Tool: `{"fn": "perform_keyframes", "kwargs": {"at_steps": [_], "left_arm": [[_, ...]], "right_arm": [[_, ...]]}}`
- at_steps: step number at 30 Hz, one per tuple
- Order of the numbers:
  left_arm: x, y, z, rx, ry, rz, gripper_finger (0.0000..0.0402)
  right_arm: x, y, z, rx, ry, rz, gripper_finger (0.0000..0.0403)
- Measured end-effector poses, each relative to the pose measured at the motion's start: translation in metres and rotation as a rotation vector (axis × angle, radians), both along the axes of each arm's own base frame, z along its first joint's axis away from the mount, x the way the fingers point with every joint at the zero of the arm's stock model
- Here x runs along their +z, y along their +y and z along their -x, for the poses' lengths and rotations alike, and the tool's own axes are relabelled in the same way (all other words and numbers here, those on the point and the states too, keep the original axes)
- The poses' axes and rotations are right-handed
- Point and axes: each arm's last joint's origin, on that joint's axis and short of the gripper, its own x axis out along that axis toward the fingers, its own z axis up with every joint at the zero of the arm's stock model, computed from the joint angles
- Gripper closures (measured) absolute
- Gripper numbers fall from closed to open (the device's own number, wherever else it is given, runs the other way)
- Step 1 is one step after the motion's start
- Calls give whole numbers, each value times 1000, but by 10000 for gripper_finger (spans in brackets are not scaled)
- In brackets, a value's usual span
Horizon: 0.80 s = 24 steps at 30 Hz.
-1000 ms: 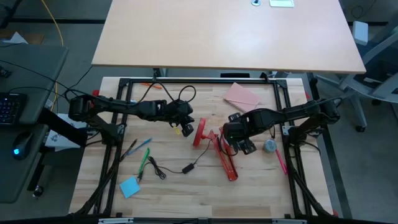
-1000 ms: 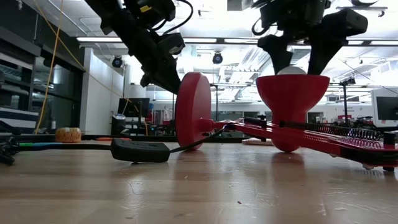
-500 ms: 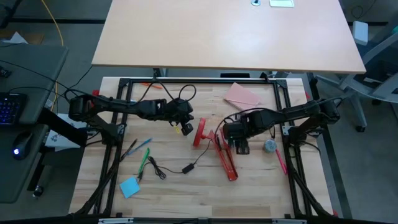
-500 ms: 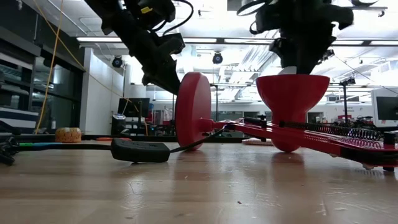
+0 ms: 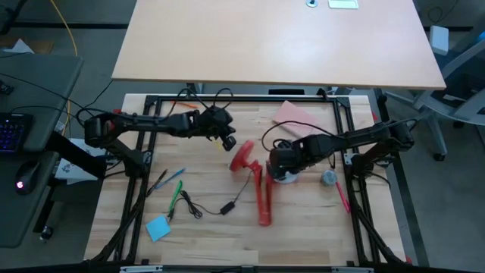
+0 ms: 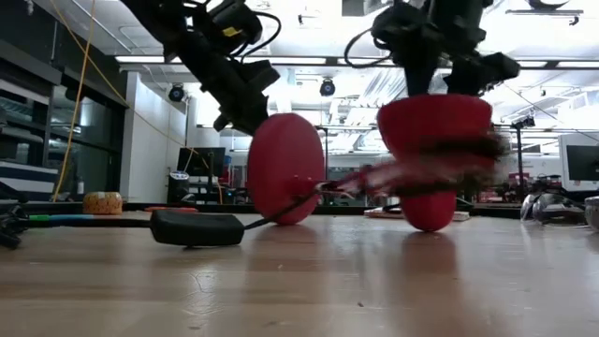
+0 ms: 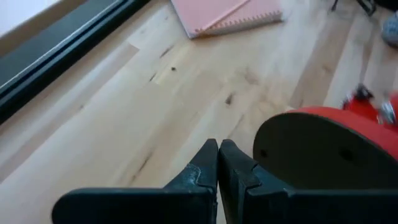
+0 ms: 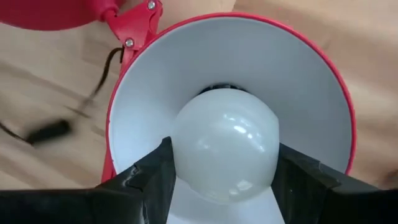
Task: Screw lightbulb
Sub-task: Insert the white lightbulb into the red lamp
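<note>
Inside shade (image 8: 311, 81) | lightbulb (image 8: 225, 146) base hidden | right end effector (image 8: 222, 180) gripping

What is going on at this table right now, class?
The right arm's claw reaches into the round red lamp shade with a white inside and is shut on the white pear-shaped lightbulb, which sits at the socket in the shade's middle. The red lamp lies on its side on the pale wooden table. The left arm's claw, fingers shut and holding nothing, is right beside the lamp's red round base. A pink spiral notebook lies at the far edge.
</note>
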Motion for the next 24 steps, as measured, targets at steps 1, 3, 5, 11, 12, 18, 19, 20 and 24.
{"fn": "perform_keyframes", "kwargs": {"at_steps": [1,3,5,11,12,18,19,20,24], "left_arm": [[0,2,0,5,-6,1,401],[1,6,1,15,-16,-2,401],[2,8,1,22,-23,-3,402],[2,10,2,28,-26,-4,402],[2,10,2,28,-26,-4,402],[1,10,2,27,-17,-1,401],[1,10,2,27,-17,-1,401],[1,10,2,27,-17,-1,401],[1,10,2,27,-17,-1,401]], "right_arm": [[0,1,-2,-66,-17,-34,185],[0,2,-5,-171,-45,-86,185],[1,2,-6,-232,-64,-111,185],[1,1,-7,-216,-71,-89,180],[1,1,-7,-189,-68,-83,177],[0,1,-5,-69,-50,-47,168],[0,1,-5,-49,-46,-35,168],[1,1,-4,-29,-44,-22,168],[1,0,-4,22,-41,-1,167]]}}
